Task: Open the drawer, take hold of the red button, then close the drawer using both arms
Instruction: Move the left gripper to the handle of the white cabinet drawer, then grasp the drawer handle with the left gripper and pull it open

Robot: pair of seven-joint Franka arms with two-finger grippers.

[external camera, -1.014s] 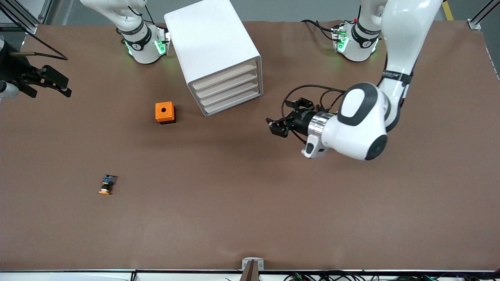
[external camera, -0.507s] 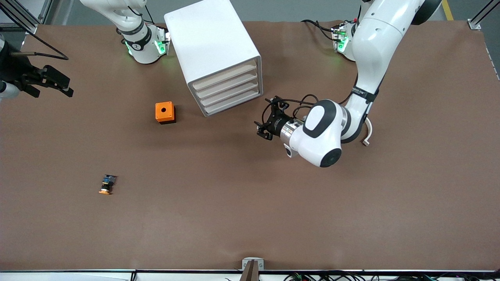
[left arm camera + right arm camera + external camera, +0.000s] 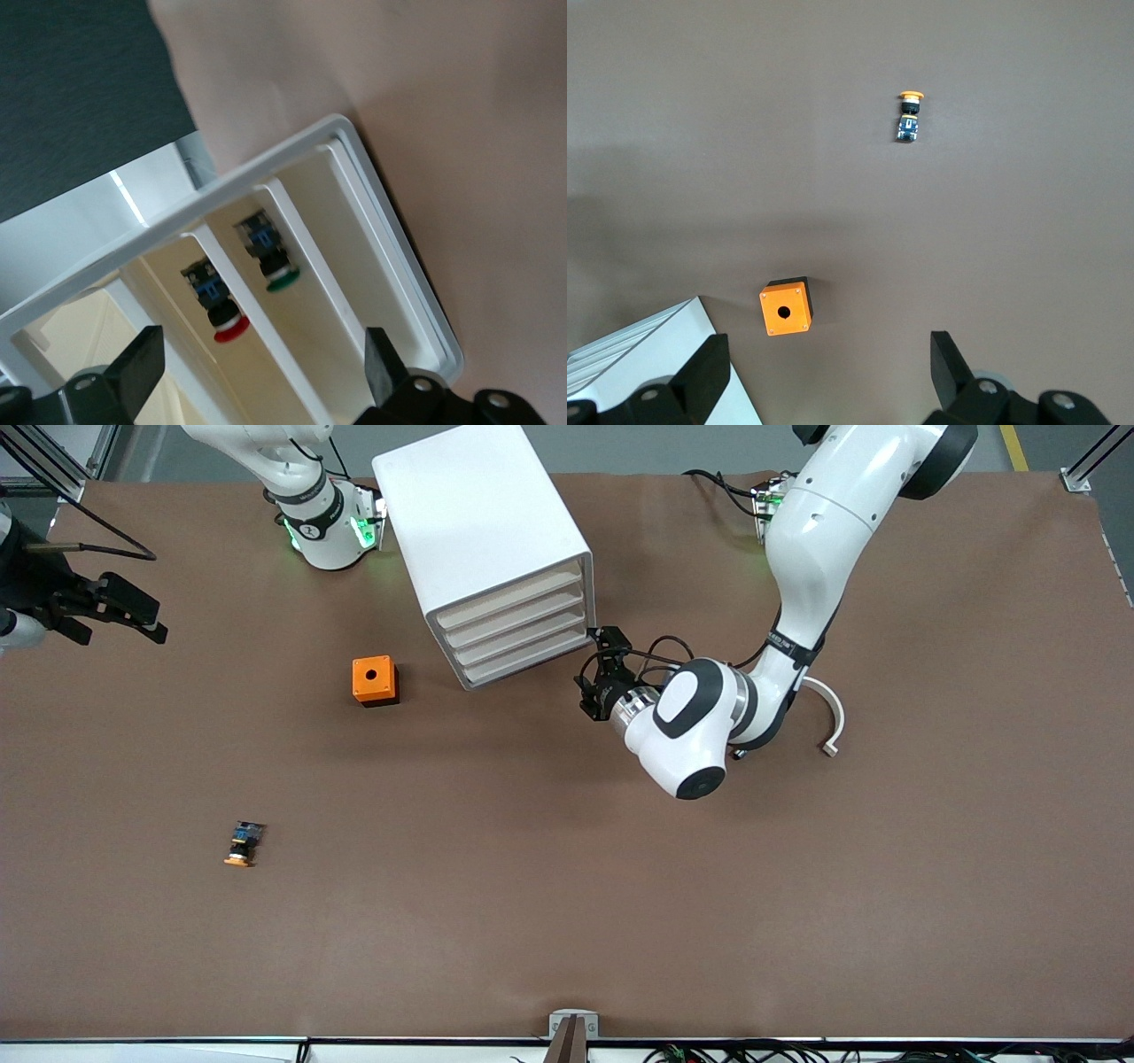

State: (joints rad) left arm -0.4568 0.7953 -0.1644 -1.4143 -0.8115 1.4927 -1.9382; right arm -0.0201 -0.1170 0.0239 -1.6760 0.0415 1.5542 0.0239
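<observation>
The white drawer cabinet [image 3: 483, 531] stands near the robots' bases, and its stacked drawer fronts [image 3: 518, 633] are all flush. My left gripper [image 3: 595, 673] is open and empty, just in front of the drawers at the corner toward the left arm's end. In the left wrist view the open left gripper [image 3: 261, 372] faces the cabinet front [image 3: 390, 248]. The red-capped button [image 3: 226, 323] shows inside one compartment, and a green-capped one [image 3: 276, 270] shows in the compartment beside it. My right gripper [image 3: 146, 622] waits open and empty, high over the right arm's end of the table, and its own view [image 3: 828, 372] looks down on the table.
An orange box with a hole [image 3: 374, 679] sits beside the cabinet toward the right arm's end; it also shows in the right wrist view [image 3: 785, 309]. An orange-capped button [image 3: 243, 844] lies nearer the front camera; the right wrist view [image 3: 909, 115] shows it too.
My left arm has swung toward the cabinet, bringing its gripper up to the drawer fronts. The right arm and the objects on the table have not moved.
</observation>
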